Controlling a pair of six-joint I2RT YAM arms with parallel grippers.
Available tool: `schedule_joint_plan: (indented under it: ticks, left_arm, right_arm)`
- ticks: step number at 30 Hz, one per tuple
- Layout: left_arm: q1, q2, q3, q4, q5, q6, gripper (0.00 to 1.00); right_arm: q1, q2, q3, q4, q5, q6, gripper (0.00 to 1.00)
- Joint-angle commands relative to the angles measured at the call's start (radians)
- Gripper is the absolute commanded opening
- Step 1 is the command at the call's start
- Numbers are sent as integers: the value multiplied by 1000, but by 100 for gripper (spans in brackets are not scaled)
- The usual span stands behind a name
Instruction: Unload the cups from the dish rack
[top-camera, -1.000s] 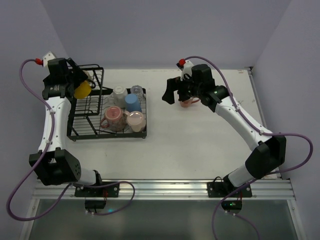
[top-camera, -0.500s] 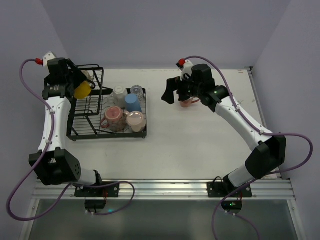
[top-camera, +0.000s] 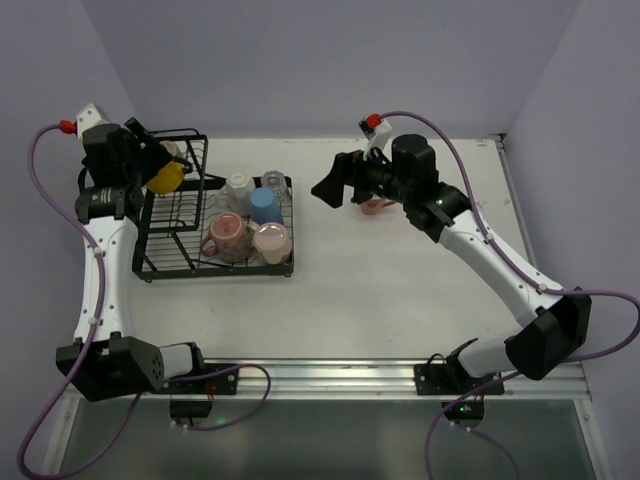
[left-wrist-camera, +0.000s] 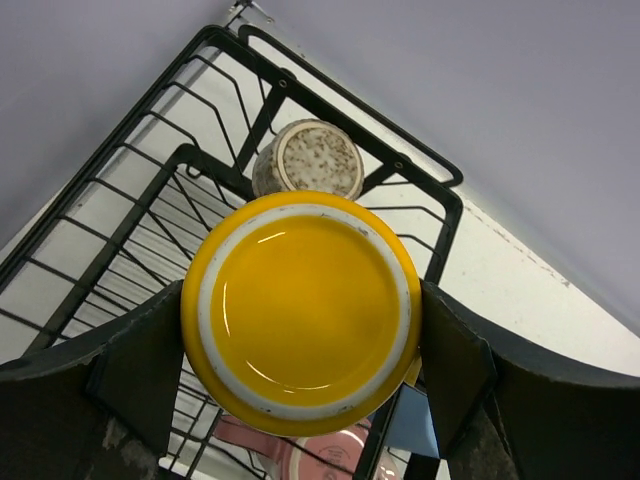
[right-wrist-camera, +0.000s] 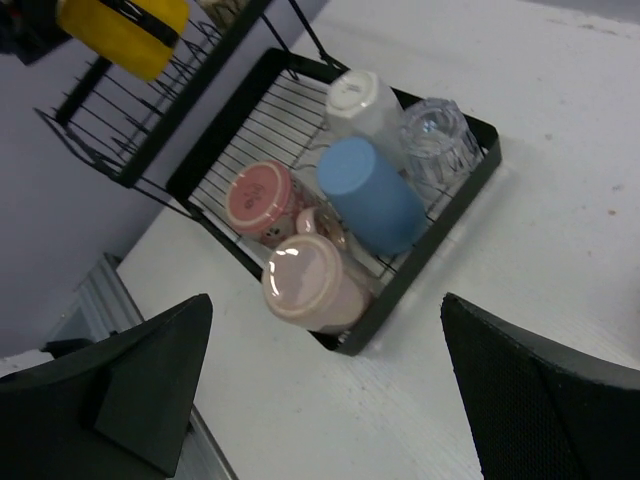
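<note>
My left gripper (top-camera: 152, 168) is shut on a yellow cup (top-camera: 165, 178) and holds it above the taller basket end of the black wire dish rack (top-camera: 215, 272). In the left wrist view the yellow cup (left-wrist-camera: 300, 300) sits between my fingers (left-wrist-camera: 140, 370), with a speckled beige cup (left-wrist-camera: 307, 160) in the basket beyond. The flat tray part holds a white cup (top-camera: 237, 187), a clear glass (top-camera: 273, 182), a blue cup (top-camera: 265, 205), a pink mug (top-camera: 225, 232) and a pale pink cup (top-camera: 271, 240). My right gripper (top-camera: 330, 186) is open and empty, right of the rack.
A pink cup (top-camera: 377, 205) stands on the table behind my right arm. The right wrist view looks down on the rack (right-wrist-camera: 420, 265) and the pale pink cup (right-wrist-camera: 308, 283) at its near corner. Walls close in the table's far and left sides.
My right gripper has moved a little left, away from the pink cup on the table. My left gripper has closed on the yellow cup and risen slightly.
</note>
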Motion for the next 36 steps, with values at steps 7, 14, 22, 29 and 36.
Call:
schedule_joint_plan:
  ticks: [7, 14, 22, 29, 36]
  left_arm:
    - [4, -212, -77, 159, 98, -20, 0]
    - [4, -301, -149, 225, 175, -28, 0]
    - [-1, -407, -305, 568, 647, -216, 0]
    - [-41, -494, -506, 839, 825, -394, 0]
    - [-123, -540, -595, 1002, 881, -468, 0]
  right_arm:
    - [82, -75, -140, 467, -102, 371, 98]
    - [121, -46, -121, 542, -103, 461, 97]
    - [121, -73, -238, 719, -86, 584, 91]
    - [122, -56, -316, 866, -94, 679, 87]
    - [171, 7, -299, 1017, -148, 756, 83]
